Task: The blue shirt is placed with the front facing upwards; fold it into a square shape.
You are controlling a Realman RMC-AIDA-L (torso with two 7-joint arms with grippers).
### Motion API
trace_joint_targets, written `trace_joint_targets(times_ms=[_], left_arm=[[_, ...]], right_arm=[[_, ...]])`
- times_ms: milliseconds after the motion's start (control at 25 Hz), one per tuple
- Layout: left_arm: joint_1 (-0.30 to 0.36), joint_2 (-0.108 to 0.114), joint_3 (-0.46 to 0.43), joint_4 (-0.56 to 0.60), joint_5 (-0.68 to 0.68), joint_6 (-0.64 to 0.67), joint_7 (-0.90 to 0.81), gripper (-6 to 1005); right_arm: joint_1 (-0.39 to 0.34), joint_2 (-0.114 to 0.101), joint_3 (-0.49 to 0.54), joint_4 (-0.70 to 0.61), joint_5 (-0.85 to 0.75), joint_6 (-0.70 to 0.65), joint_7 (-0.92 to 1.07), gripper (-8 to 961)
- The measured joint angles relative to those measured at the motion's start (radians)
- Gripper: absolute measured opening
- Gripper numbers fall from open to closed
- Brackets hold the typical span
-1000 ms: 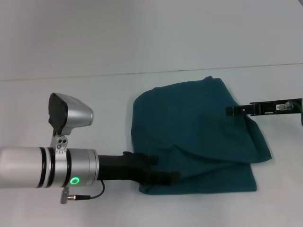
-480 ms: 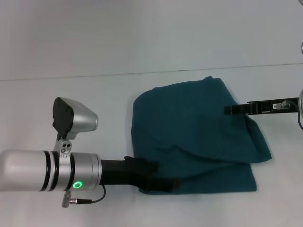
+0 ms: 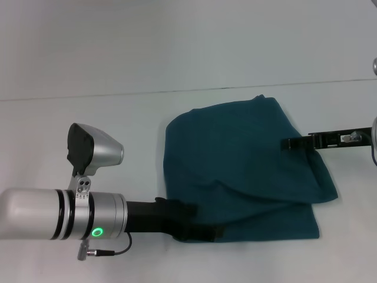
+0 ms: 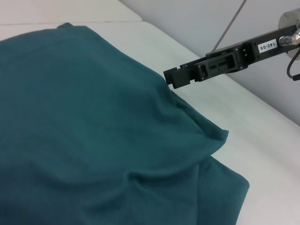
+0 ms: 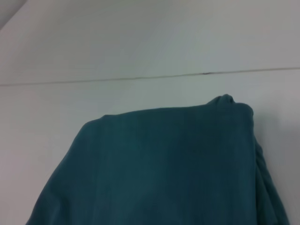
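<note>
Folded blue shirt [image 3: 247,171] lies on the table [image 3: 88,124] — left gripper [image 3: 209,232] at its near-left corner, right gripper [image 3: 287,143] at its right edge; finger states unclear.

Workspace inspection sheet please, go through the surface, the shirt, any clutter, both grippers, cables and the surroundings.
Surface: plain white table.
Job's things: blue shirt folded into a rough rectangle, plain side up, no lettering showing; its right edge bulges unevenly.
Clutter: nothing seen.
Grippers: left gripper low at the shirt's near left corner, apparently on the fabric edge; right gripper at the shirt's right edge, fingers open, seemingly not gripping cloth.
Cables: thin black cable under the left arm's wrist; another by the right arm.
Surroundings: pale wall behind the table.
</note>
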Motion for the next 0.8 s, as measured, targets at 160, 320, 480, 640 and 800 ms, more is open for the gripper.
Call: trace_joint_targets(times_ms=[160, 320, 480, 640, 800], left_arm=[[0.000, 0.000, 0.000, -0.001, 0.001, 0.000, -0.001, 922], [0.000, 0.000, 0.001, -0.001, 0.001, 0.000, -0.006, 922], [0.000, 0.000, 0.002, -0.001, 0.001, 0.000, -0.007, 922], [0.000, 0.000, 0.002, -0.001, 0.001, 0.000, -0.007, 922], [0.000, 0.000, 0.002, 0.000, 0.001, 0.002, -0.007, 922]], right_arm=[[0.004, 0.000, -0.003, 0.014, -0.002, 0.017, 0.000, 792], [0.005, 0.000, -0.003, 0.015, -0.002, 0.024, 0.000, 792], [0.005, 0.000, -0.004, 0.018, -0.002, 0.029, 0.000, 791], [0.015, 0.000, -0.004, 0.046, -0.002, 0.052, 0.000, 785], [0.021, 0.001, -0.004, 0.055, -0.003, 0.059, -0.002, 648]])
